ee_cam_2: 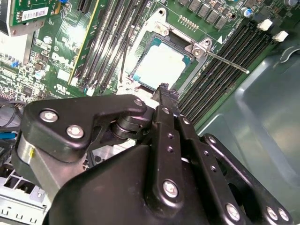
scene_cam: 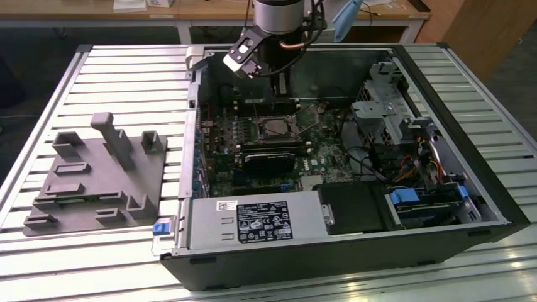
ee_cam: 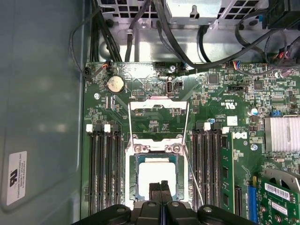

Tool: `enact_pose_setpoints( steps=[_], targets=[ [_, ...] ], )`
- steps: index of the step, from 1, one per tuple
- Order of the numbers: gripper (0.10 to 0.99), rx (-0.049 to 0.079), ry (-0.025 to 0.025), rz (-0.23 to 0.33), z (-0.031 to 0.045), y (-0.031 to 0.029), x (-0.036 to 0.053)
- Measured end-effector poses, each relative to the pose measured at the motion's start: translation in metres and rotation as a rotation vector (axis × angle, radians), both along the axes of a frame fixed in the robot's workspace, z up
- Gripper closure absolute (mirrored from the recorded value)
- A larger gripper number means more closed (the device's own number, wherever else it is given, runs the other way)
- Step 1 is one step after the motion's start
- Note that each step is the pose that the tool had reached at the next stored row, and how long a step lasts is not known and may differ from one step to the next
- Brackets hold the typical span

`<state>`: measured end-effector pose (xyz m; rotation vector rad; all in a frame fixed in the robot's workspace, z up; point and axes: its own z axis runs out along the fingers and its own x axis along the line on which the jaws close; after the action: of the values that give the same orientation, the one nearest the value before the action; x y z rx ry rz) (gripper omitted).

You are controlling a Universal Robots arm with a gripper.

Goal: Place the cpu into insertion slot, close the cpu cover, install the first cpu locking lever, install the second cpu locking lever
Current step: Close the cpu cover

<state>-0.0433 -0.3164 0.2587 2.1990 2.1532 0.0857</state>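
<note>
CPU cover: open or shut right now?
Open. In the first wrist view the cover stands swung back from the slot, and the chip lies bare in it.

Green circuit board [ee_cam: 211,98], black end effector [ee_cam: 161,186], cpu [ee_cam: 151,171] apparently pale silver.

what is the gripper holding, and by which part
Nothing: the fingers are shut together, empty, above the silver-grey square cpu lying in its silver-rimmed socket.

We're in a robotics lab or workshop: a slatted metal table [scene_cam: 117,75] carries an opened computer case [scene_cam: 470,126]. A grey moulded fixture block [scene_cam: 92,176] sits beside it, a robot arm [scene_cam: 281,16] hangs overhead, and wooden workbenches [scene_cam: 210,9] line the back.
</note>
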Motion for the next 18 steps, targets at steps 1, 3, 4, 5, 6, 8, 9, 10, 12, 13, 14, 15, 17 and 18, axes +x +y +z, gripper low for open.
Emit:
enact_pose_setpoints(
  steps=[1,3,4,5,6,8,9,10,12,13,14,15,17,18],
  targets=[
    [0.98,0.0,0.0001,0.0,0.0,0.0,0.0004],
    [0.98,0.0,0.0001,0.0,0.0,0.0,0.0036],
    [0.98,0.0,0.0,0.0,0.0,0.0,0.0062],
    [0.98,0.0,0.0,0.0,0.0,0.0,0.0091],
    [0.98,0.0,0.0001,0.0,0.0,0.0,0.013],
    [0.98,0.0,0.0001,0.0,0.0,0.0,0.0206],
    [0.98,0.0,0.0,0.0,0.0,0.0,0.0245],
    [0.98,0.0,0.0001,0.0,0.0,0.0,0.0289],
    [0.98,0.0,0.0,0.0,0.0,0.0,0.0372],
    [0.98,0.0,0.0,0.0,0.0,0.0,0.0411],
    [0.98,0.0,0.0001,0.0,0.0,-0.0001,0.0446],
    [0.98,0.0,0.0001,0.0,0.0,0.0,0.048],
    [0.98,0.0,0.0002,0.0,0.0001,0.0,0.0552],
    [0.98,0.0,0.0002,0.0,0.0001,0.0,0.0588]
  ],
)
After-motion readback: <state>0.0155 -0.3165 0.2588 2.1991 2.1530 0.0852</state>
